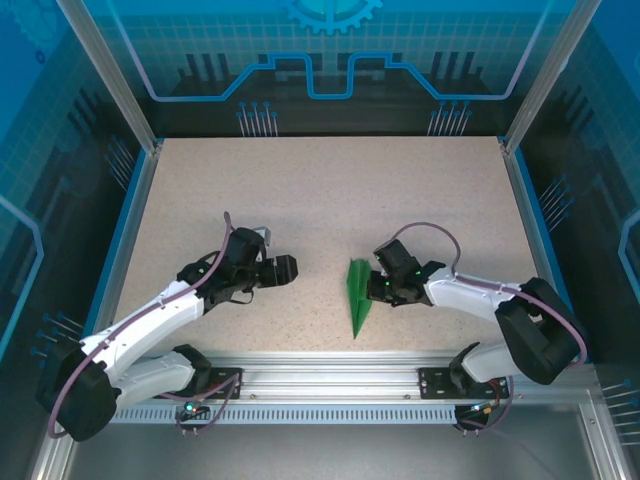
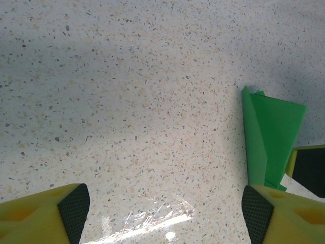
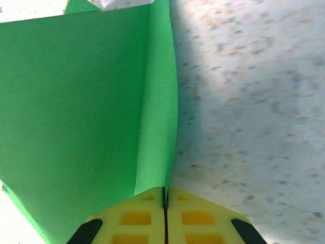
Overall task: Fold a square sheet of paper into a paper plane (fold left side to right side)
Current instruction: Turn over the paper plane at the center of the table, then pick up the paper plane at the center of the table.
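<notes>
The square sheet of paper lies folded into a slim, pointed green paper plane at the table's middle front, with its tip toward the near edge. My right gripper is at its right side. In the right wrist view the jaws are pressed together on a raised flap of the green paper. My left gripper hovers to the left of the plane, apart from it. Its fingers stand wide open over bare table. The left wrist view shows the plane at the right, beside a right fingertip.
The speckled tabletop has blue side rails and a metal rail along the near edge, where both arm bases are mounted. A glare patch lies on the table between the left fingers.
</notes>
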Robot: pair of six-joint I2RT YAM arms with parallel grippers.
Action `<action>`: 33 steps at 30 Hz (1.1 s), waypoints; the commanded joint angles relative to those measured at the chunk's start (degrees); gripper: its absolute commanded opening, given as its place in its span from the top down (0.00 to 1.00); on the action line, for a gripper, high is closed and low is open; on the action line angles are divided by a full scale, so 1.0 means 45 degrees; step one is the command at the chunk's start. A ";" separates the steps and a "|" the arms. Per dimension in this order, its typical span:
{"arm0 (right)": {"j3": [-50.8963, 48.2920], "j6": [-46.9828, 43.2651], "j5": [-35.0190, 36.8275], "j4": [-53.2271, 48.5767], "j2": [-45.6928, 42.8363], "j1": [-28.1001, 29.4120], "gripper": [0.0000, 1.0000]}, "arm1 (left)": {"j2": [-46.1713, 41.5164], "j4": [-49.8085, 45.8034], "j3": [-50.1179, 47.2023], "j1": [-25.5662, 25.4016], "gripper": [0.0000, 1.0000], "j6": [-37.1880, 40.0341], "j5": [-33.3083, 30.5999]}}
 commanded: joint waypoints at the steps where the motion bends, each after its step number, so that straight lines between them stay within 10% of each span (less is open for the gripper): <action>1: -0.0319 -0.0459 -0.0205 0.0207 -0.0314 -0.0507 0.91 | -0.0042 -0.0303 -0.0040 0.0096 0.18 -0.0313 0.0003; 21: 0.0857 -0.0437 0.0041 -0.4314 -0.3382 0.1087 0.31 | 0.0415 0.0709 -0.0117 0.0109 0.01 -0.0449 0.0859; 33: 0.1642 -0.0262 -0.0248 -0.3607 -0.1059 0.1992 0.40 | 0.0652 0.0665 -0.0059 0.0111 0.01 -0.0181 0.1177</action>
